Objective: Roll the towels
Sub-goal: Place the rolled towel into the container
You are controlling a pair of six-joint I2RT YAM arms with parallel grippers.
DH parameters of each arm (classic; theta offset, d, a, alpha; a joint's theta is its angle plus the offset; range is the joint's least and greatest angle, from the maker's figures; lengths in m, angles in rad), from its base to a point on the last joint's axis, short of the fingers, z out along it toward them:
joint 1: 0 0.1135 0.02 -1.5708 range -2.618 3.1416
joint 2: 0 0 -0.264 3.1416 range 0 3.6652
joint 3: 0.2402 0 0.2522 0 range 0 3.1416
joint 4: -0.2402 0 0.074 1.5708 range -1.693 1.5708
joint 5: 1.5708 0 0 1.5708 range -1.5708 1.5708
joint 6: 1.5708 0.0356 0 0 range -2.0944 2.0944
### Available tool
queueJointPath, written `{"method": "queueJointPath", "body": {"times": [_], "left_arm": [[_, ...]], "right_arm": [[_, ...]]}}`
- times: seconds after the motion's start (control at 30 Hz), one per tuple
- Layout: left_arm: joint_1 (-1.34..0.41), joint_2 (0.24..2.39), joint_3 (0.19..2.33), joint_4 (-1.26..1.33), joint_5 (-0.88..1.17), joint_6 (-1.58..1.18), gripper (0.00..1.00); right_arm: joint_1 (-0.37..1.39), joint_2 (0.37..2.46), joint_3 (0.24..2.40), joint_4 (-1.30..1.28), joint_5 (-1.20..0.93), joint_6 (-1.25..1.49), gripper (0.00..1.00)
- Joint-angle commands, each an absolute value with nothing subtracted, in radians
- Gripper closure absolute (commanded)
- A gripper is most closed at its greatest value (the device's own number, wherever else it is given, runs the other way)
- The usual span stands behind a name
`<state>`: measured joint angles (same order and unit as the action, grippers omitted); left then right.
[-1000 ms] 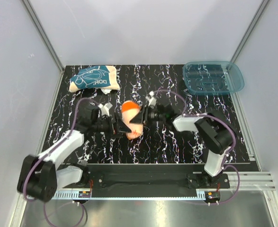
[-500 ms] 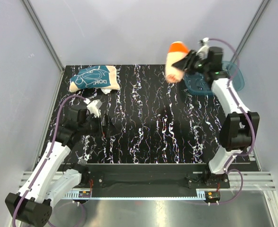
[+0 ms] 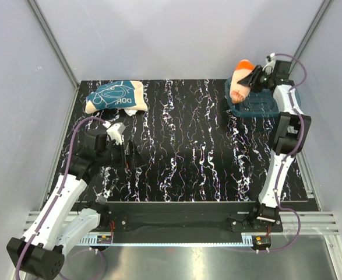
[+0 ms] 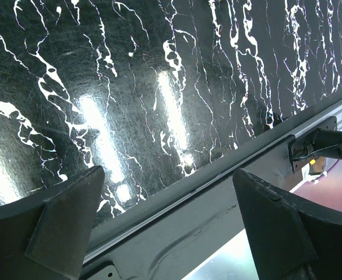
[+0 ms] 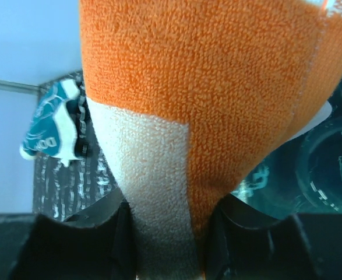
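At the far left of the black, white-veined worktop [image 3: 188, 169] lies the dark teal towel [image 3: 113, 97]. It is loosely bunched, print side up, with its cream back showing at both ends. It touches neither arm.

Nearer the front edge, the left fingers [image 3: 132, 155] hover high over bare worktop, well apart from that towel. In the left wrist view they stand spread wide [image 4: 66, 221], with only the glossy marbled surface and the worktop's front rail between them — nothing is held.

The middle of the worktop carries only its pattern.

At the far right, the right arm reaches up and back toward the corner. The right fingers [image 3: 255, 79] are closed partway on the orange towel [image 3: 240, 80], which is rolled into a thick bundle. In the right wrist view the roll fills the frame: the two dark fingers [image 5: 109, 233] pinch its lower part from either side, and the orange terry and a cream panel bulge above them [image 5: 188, 76]. From above, the roll juts leftward out of the fingers, orange end uppermost, over the left part of the translucent blue tray [image 3: 258, 106]. It appears to hang just above the tray rather than rest in it, though the angle leaves that uncertain.
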<state>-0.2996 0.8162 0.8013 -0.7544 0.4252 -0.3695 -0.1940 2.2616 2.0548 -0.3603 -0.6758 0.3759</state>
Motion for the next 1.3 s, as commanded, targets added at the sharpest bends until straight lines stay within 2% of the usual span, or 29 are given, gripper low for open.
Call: {"method": "queueJointPath", "body": {"times": [0.0, 0.27, 0.47, 0.6, 0.7, 0.73, 0.83, 0.97, 1.13, 1.17, 1.27], "left_arm": [[-0.295, 0.827, 0.798, -0.715, 0.437, -0.356, 0.01], [-0.295, 0.842, 0.792, -0.712, 0.431, -0.36, 0.01], [-0.295, 0.861, 0.793, -0.712, 0.428, -0.36, 0.01], [-0.295, 0.862, 0.792, -0.709, 0.425, -0.362, 0.01], [-0.293, 0.864, 0.792, -0.709, 0.423, -0.362, 0.01], [-0.293, 0.864, 0.792, -0.71, 0.425, -0.362, 0.01], [-0.293, 0.859, 0.793, -0.71, 0.422, -0.364, 0.01], [-0.293, 0.856, 0.792, -0.709, 0.422, -0.364, 0.01], [-0.293, 0.847, 0.79, -0.704, 0.42, -0.364, 0.01], [-0.293, 0.845, 0.79, -0.707, 0.422, -0.365, 0.01], [-0.293, 0.842, 0.792, -0.706, 0.423, -0.364, 0.01]], "right_arm": [[-0.198, 2.37, 2.167, -0.385, -0.75, 0.328, 0.78], [-0.233, 2.706, 2.498, -0.452, -0.931, 0.407, 0.77], [-0.235, 2.76, 2.491, -0.547, -0.876, 0.344, 0.76], [-0.245, 2.792, 2.508, -0.604, -0.93, 0.348, 0.76], [-0.245, 2.786, 2.49, -0.643, -0.913, 0.327, 0.72], [-0.245, 2.777, 2.482, -0.658, -0.905, 0.321, 0.61], [-0.245, 2.746, 2.439, -0.655, -0.855, 0.308, 0.4], [-0.245, 2.72, 2.417, -0.666, -0.812, 0.299, 0.22], [-0.245, 2.662, 2.425, -0.721, -0.715, 0.287, 0.07], [-0.245, 2.633, 2.409, -0.719, -0.697, 0.291, 0.01], [-0.245, 2.591, 2.381, -0.73, -0.652, 0.293, 0.0]]}}
